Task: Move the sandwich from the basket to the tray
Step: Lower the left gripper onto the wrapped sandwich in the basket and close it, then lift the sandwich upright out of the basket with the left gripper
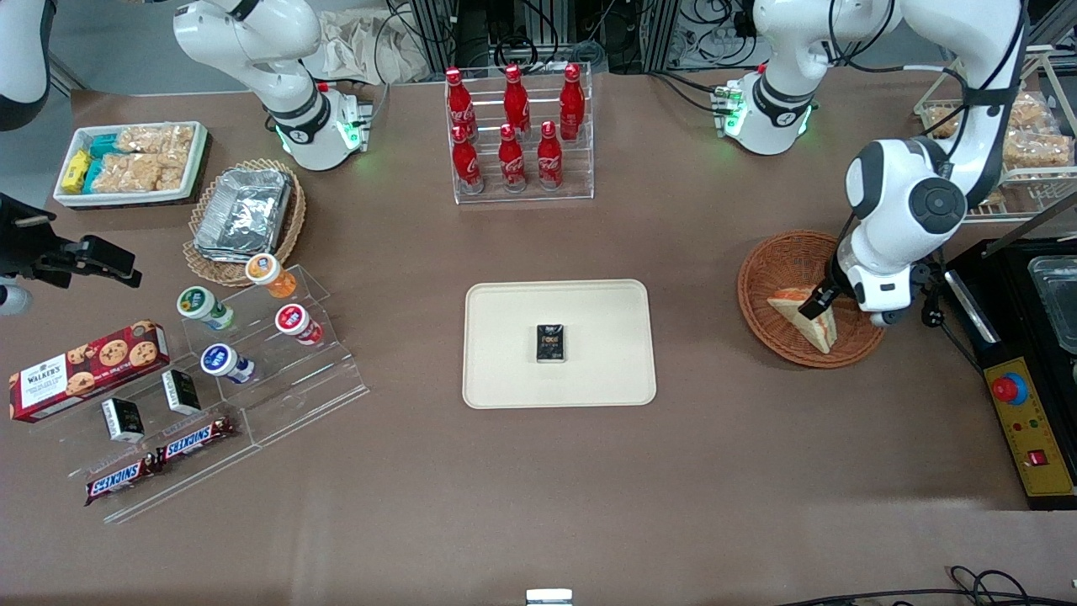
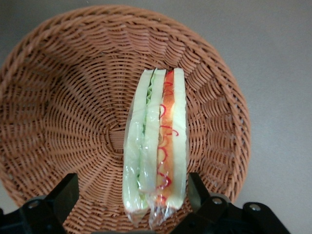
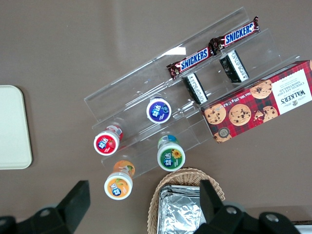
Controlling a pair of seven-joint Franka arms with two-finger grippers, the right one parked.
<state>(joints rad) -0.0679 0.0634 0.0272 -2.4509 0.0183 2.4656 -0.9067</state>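
Gripper (image 2: 131, 195): I see it wide open, above the sandwich (image 2: 156, 146) in the basket (image 2: 58, 97).
Risk: slippery wrap; 1 finger could tip it.

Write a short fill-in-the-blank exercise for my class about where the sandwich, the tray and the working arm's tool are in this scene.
1. The sandwich lies in the ____.
2. The tool is open, above the ____.
3. On the tray lies a small black ____.
4. The rack nearer the arm bases than the tray holds six red ____.

Missing words: basket; sandwich; box; bottles
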